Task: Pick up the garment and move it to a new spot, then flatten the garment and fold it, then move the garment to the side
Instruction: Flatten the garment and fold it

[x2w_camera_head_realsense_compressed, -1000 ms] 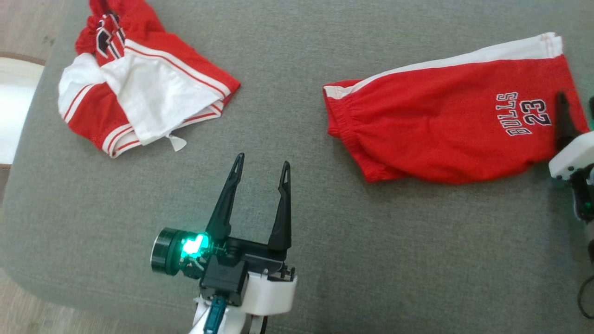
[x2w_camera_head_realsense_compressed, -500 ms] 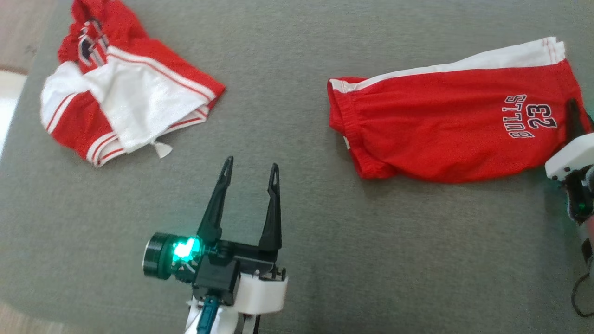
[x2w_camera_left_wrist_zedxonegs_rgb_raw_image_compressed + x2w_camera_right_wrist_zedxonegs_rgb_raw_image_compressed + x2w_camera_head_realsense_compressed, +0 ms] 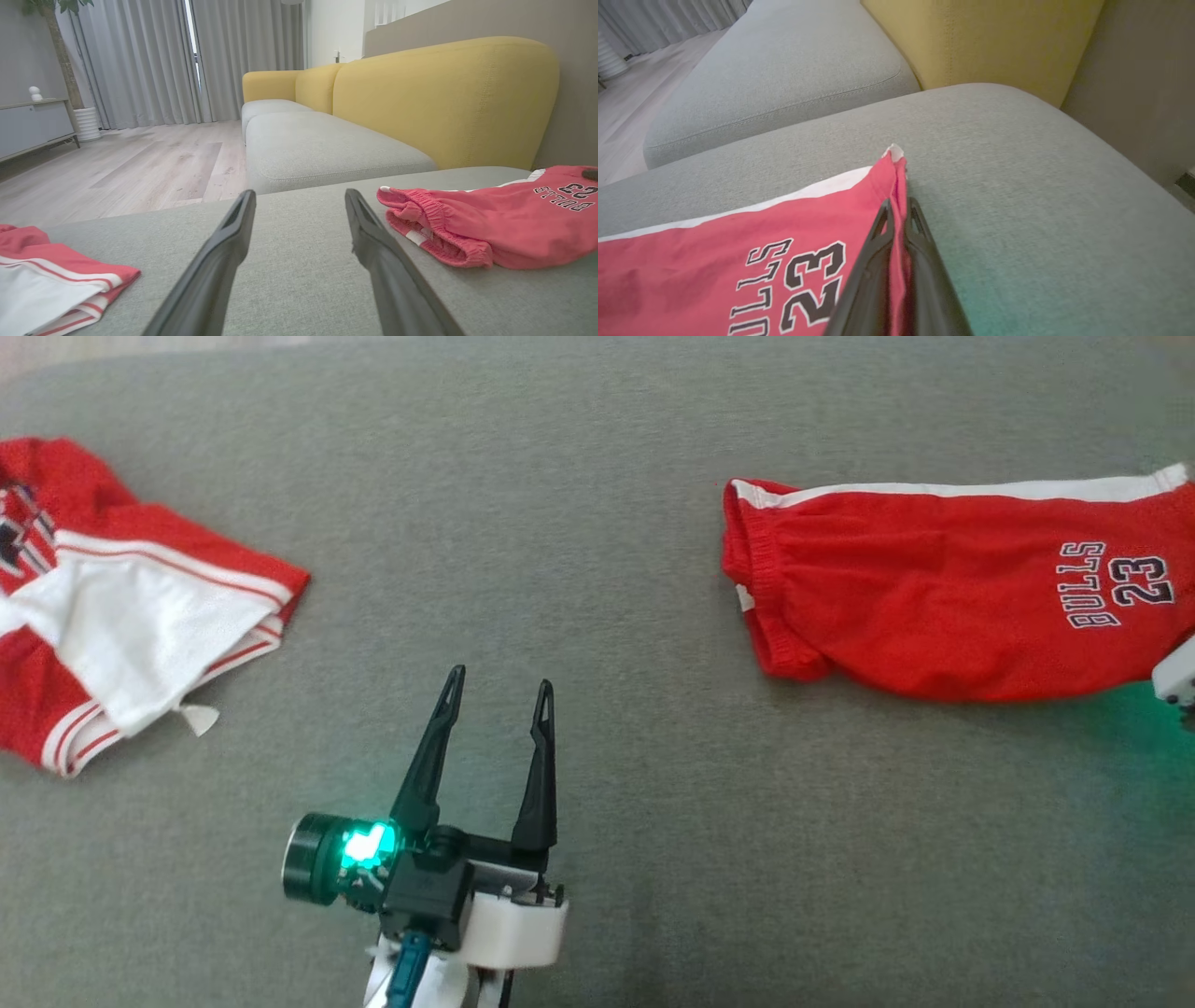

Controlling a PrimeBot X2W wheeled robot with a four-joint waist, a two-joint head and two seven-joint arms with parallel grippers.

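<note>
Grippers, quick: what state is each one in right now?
Left gripper: open, holding nothing.
Right gripper: shut on an edge of the red Bulls 23 shorts.

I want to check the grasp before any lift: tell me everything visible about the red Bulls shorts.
The red shorts, of soft-looking fabric, lie flattened on the grey cushion, with the gathered waistband toward the robot's left, a white stripe along the far edge and a BULLS 23 print near the leg hem. The right hand is shut on that hem, pinching a fold.
</note>
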